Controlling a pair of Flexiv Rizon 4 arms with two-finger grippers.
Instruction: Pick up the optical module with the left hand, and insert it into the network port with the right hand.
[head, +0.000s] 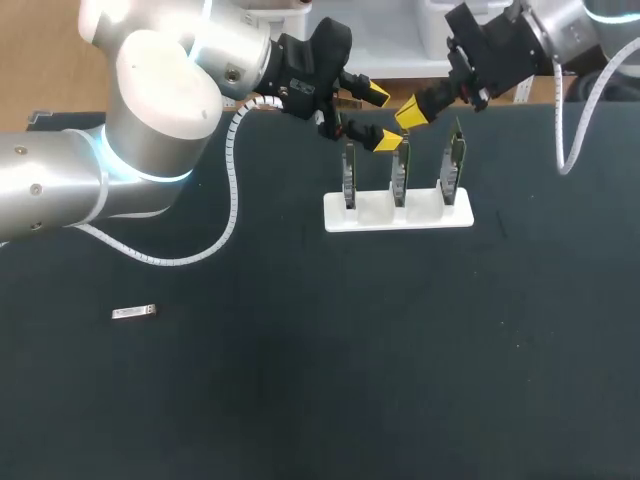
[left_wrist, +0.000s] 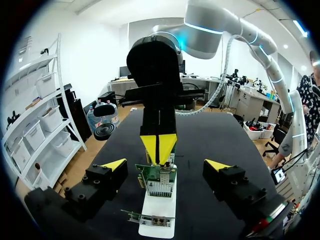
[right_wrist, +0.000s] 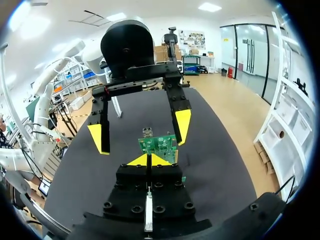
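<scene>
The optical module (head: 133, 313), seen lying flat on the counter (head: 300, 400) well apart from the released left jaws and the clenched right jaws near the board rack (head: 420, 215), is best gripped across its narrow sides, squarely from above.

The optical module (head: 134, 313) lies well left of and before the rack (head: 398, 214) holding seemingly three boards (head: 400, 178).

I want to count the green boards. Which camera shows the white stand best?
The head view: the whole white stand shows, with three boards upright in a row. The left wrist view sees it end-on, boards overlapping. The right wrist view shows only one board; the stand is hidden.
</scene>
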